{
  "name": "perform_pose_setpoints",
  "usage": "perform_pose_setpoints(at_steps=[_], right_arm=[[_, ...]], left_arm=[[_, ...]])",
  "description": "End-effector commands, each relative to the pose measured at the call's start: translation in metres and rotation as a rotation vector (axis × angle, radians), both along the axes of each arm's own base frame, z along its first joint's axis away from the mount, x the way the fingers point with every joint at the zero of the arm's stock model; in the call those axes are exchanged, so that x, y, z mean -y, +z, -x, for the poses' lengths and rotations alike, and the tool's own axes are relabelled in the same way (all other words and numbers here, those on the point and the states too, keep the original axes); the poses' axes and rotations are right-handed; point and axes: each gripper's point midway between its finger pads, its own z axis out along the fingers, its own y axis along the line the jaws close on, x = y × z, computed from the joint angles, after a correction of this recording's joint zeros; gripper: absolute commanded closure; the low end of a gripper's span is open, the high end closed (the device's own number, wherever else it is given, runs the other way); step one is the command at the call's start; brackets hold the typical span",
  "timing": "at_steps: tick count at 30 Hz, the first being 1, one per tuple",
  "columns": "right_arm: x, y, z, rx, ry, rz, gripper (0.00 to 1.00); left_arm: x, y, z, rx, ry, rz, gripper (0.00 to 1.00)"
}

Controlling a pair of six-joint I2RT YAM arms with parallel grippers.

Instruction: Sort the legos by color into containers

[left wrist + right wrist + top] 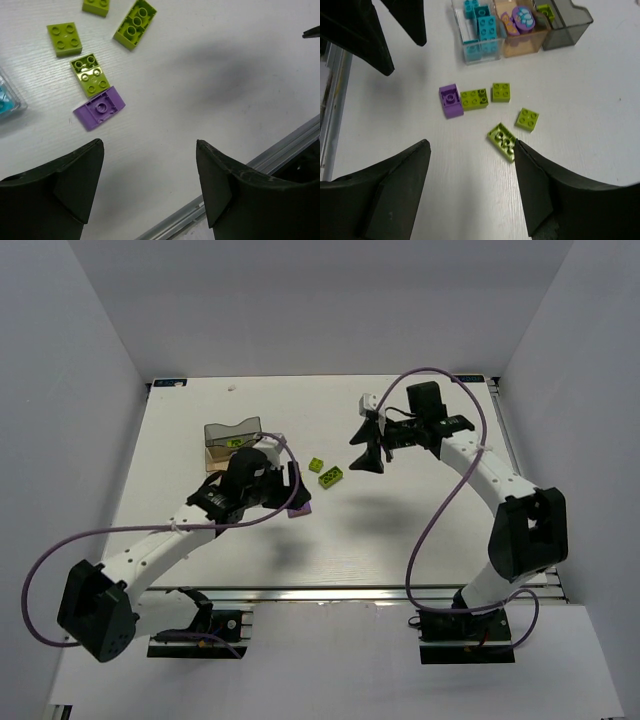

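Observation:
Loose on the table lie a purple lego [451, 100] and several lime-green legos [474, 98], one of them upside down [502, 142]. They also show in the left wrist view, purple [100, 107] and lime [90, 75]. The joined containers [520, 42] hold teal legos in the clear tray [479, 30], purple pieces in the amber tray [518, 22] and a lime lego in the grey tray [546, 11]. My left gripper [150, 150] is open and empty, just short of the purple lego. My right gripper [472, 147] is open and empty above the table.
In the top view the containers [232, 440] sit behind my left gripper [293, 490], with two lime legos [331, 477] between it and my right gripper [368, 450]. The table's metal front rail [280, 150] runs well clear of the left gripper.

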Motion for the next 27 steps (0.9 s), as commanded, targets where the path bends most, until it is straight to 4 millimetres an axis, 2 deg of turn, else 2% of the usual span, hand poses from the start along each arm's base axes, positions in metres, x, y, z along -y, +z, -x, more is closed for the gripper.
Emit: perform_pose_setpoints(at_steps=[1,2,4,5,11,12,14,17,19,21,27], right_arm=[[0.025,0.013,0.004,0.079,-0.060,0.028,0.27],[0.034,0.008,0.003,0.060,-0.092,0.027,0.28],[0.043,0.017,0.003,0.075,-0.125,0.007,0.28],[0.052,0.013,0.002,0.064,-0.150,0.011,0.28],[0.079,0.009,0.007,0.039,-0.211,0.023,0.30],[0.081,0.005,0.009,0.028,-0.218,0.026,0.31],[0.085,0.006,0.011,0.042,-0.230,0.021,0.31],[0.091,0.002,0.015,0.032,-0.250,0.018,0.31],[0.094,0.001,0.016,0.027,-0.262,0.015,0.31],[0.096,0.001,0.016,0.022,-0.268,0.012,0.31],[0.101,-0.002,0.013,0.012,-0.284,0.014,0.31]], left_arm=[[0.012,0.007,-0.010,0.097,-0.106,-0.102,0.17],[0.017,0.004,-0.008,0.099,-0.136,-0.118,0.17],[0.022,-0.006,-0.009,0.106,-0.195,-0.171,0.17],[0.026,-0.005,-0.009,0.116,-0.220,-0.181,0.17],[0.036,-0.021,-0.016,0.138,-0.318,-0.283,0.19],[0.039,-0.019,-0.020,0.150,-0.330,-0.294,0.19],[0.043,-0.032,-0.020,0.123,-0.359,-0.327,0.21],[0.047,-0.038,-0.023,0.115,-0.383,-0.369,0.24],[0.047,-0.050,-0.027,0.097,-0.395,-0.436,0.25],[0.045,-0.062,-0.030,0.075,-0.411,-0.491,0.27],[0.030,-0.076,-0.042,0.065,-0.422,-0.642,0.29]])
